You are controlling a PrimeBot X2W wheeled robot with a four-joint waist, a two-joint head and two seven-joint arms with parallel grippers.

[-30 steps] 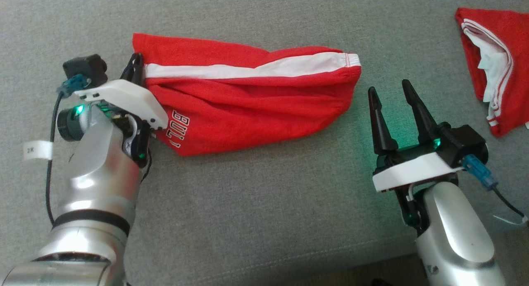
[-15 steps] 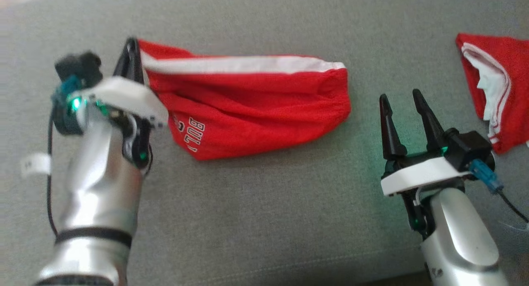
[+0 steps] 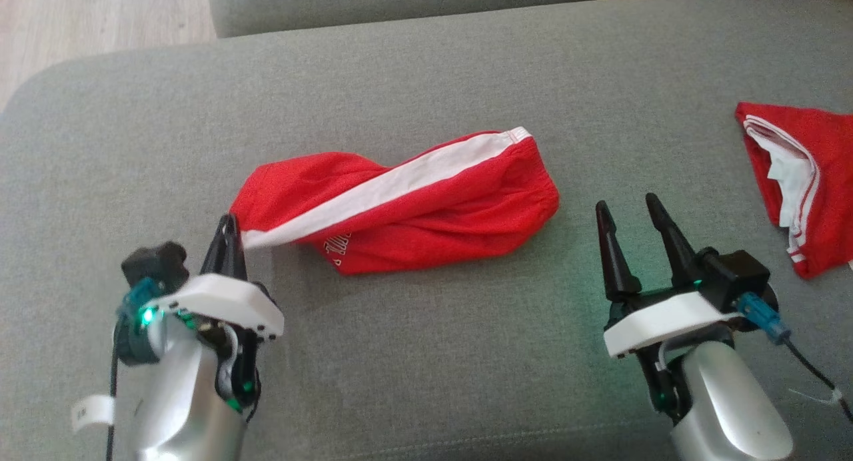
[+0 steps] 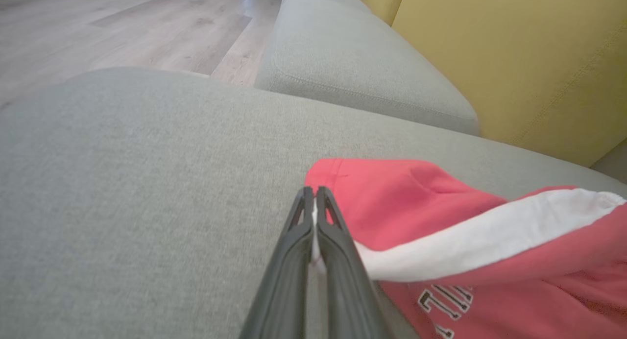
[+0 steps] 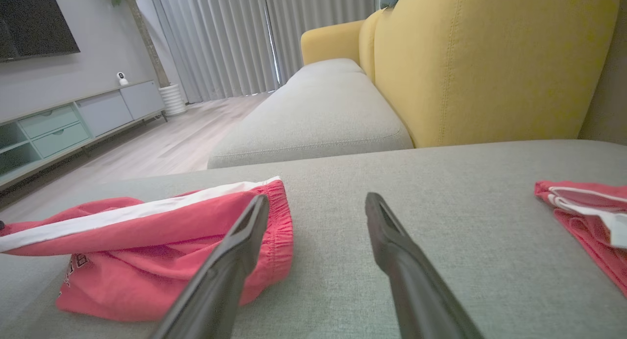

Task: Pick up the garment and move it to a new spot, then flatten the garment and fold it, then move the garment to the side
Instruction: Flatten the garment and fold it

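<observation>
In the head view, the red shorts (image 3: 426, 208) are seen lying crumpled across the middle of the grey cushion (image 3: 426, 81), with the gathered elastic edge turned to the right. Their left end is drawn to a point at the white side stripe (image 3: 400, 181) and is pinched between the closed fingers of the left gripper (image 3: 228, 226). The right gripper (image 3: 626, 205) is held empty with its fingers spread, just right of the elastic edge and not touching it. A second red garment (image 3: 816, 201) is seen at the right edge, well apart.

In the left wrist view, a sliver of white cloth is clamped between the two shut fingers, and white lettering is visible on the red fabric beside them.

In the right wrist view, the parted fingers are pointed across the cushion, with the elastic edge partly hidden behind the left one. A yellow backrest (image 5: 490, 60) is seen beyond.
</observation>
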